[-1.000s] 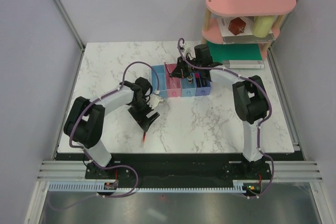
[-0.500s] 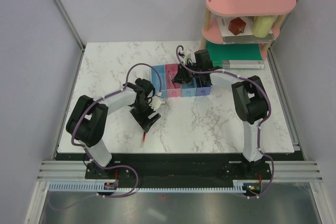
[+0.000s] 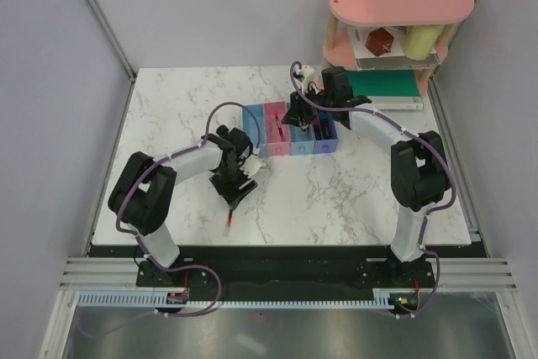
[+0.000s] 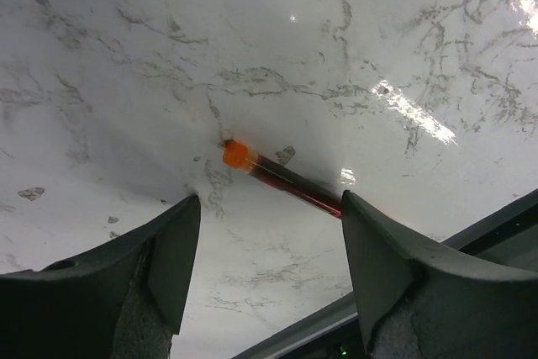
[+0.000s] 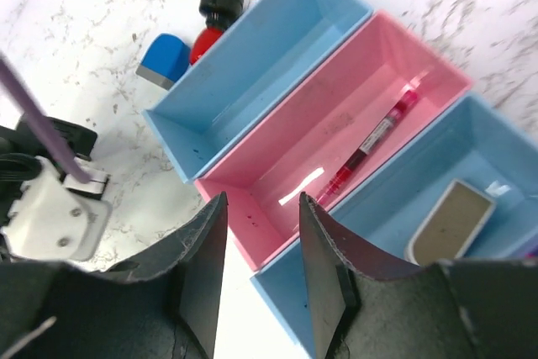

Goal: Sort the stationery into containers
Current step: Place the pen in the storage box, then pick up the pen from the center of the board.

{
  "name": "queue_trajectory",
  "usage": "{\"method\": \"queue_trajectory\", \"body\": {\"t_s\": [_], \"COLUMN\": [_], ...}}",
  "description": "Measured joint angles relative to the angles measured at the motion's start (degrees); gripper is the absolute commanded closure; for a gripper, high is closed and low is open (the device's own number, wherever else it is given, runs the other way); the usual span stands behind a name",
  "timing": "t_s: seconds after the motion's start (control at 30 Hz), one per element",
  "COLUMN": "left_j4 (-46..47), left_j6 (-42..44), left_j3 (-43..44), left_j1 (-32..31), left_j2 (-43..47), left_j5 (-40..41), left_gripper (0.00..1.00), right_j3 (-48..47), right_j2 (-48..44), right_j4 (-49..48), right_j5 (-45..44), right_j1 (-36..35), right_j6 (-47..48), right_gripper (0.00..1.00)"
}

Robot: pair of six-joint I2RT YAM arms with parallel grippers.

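Left gripper [image 4: 269, 279] sits low over the table [image 4: 126, 56] with its jaws spread wide, holding nothing. A red pen [image 4: 290, 184] lies flat on the marble ahead of the gap between the fingers. It is thin, with a clear dark-red barrel and an orange tip. Its other end comes just beside one finger; whether they touch cannot be told.

Right gripper [image 5: 256, 271] hangs over the bins [image 3: 276, 142], jaws parted and empty, above the near wall of the pink bin [image 5: 252, 199]. A second pen [image 5: 370, 145], red with a dark middle, lies slanted on that bin's floor. The blue bin [image 5: 252, 65] beside it holds nothing visible. The light blue bin [image 5: 496, 149] holds a flat grey piece [image 5: 450, 224]. Outside, by the blue bin's outer long side, a blue eraser [image 5: 164, 58] and a red-black stub [image 5: 214, 18] rest on the table, side by side.
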State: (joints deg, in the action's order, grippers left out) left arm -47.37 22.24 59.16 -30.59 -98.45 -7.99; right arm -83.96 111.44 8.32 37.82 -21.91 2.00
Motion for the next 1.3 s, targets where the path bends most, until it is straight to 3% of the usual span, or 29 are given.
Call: {"method": "queue_trajectory", "body": {"t_s": [0.13,0.3,0.43,0.5,0.53,1.0,1.13,1.3], "left_j4": [-0.42,-0.96,-1.79,-2.25,-2.49,-3.72,-5.62,-10.16], "left_j6": [-1.55,-2.78,-3.39,-3.69,-3.91,-4.33,-4.31,-4.17], "left_j3": [0.79,1.79,2.84,3.15,3.28,3.93,5.64,16.46], "left_j1": [-1.16,-2.89,-3.67,-3.93,-4.13,-4.85,-5.31,-6.21], "left_j2": [-1.01,-2.49,-3.89,-4.24,-4.39,-4.55,-4.17,-0.94], "left_j5": [1.77,5.18,7.17,7.15,7.04,6.86,2.34,-5.55], "left_gripper": [0.28,0.44,0.64,0.83,0.98,0.98,0.98,0.98], "right_j3": [-1.64,-3.61,-3.74,-3.85,-3.87,-4.26,-4.26,-1.14], "right_j2": [-4.07,-7.43,-9.29,-9.51,-9.60,-13.00,-14.34,-16.46], "right_j4": [1.90,3.87,5.99,6.62,6.95,10.19,12.02,14.16], "right_j5": [-0.37,-0.61,-0.83,-0.85,-0.87,-2.29,-2.97,-3.67], "right_j1": [0.74,1.03,1.03,1.03,1.03,2.40,2.71,3.37], "right_j6": [1.07,2.10,2.64,2.80,2.84,4.37,6.51,9.51], "right_gripper": [0.53,0.53,0.53,0.53,0.53,0.53,0.53,0.29]}}
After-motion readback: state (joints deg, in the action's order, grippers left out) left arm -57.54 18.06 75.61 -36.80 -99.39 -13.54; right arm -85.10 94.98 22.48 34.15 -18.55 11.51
